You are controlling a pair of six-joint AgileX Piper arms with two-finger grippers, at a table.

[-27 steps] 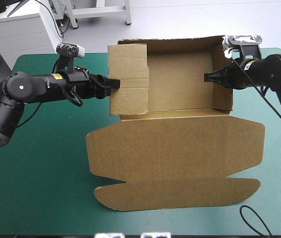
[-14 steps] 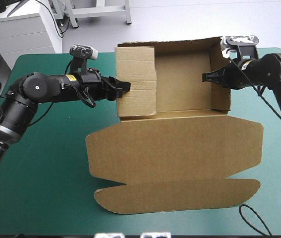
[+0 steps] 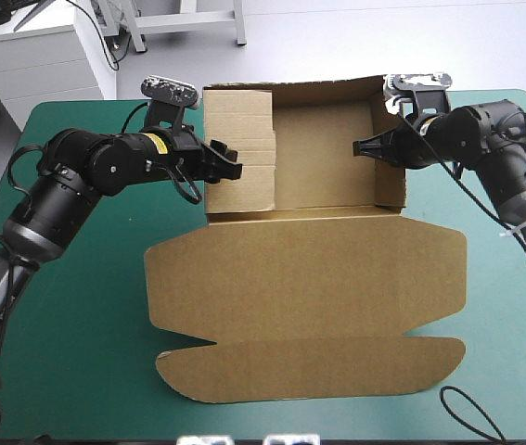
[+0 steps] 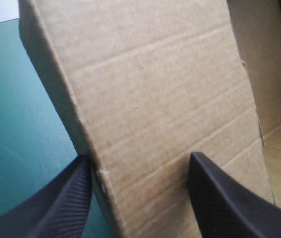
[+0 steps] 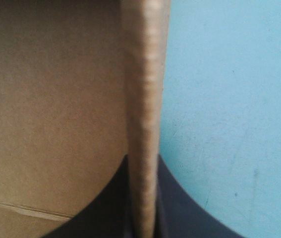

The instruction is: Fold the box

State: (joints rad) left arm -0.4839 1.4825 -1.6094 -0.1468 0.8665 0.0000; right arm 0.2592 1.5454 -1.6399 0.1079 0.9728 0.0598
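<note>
box (image 3: pixel 309 278) r. wall clamped in right fingers (image 5: pixel 180 208), prob. as anchor; l. wall straddled by spread left fingers (image 4: pixel 219 198), prob. for tucking.

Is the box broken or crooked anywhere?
No tears show, but the box looks lopsided. Its right wall stands straight up, pinched by the right gripper. On the other side, the wide left flap leans in over the tray, not tucked down, with the left gripper open around it.

The box (image 3: pixel 309 278) is formed of matt brown corrugated board — faint ribbing is seen across its faces. The teal-green cover (image 3: pixel 77 352) is rendered smooth and matt. Fine ridges are seen on the black fingers (image 4: pixel 56 208).
</note>
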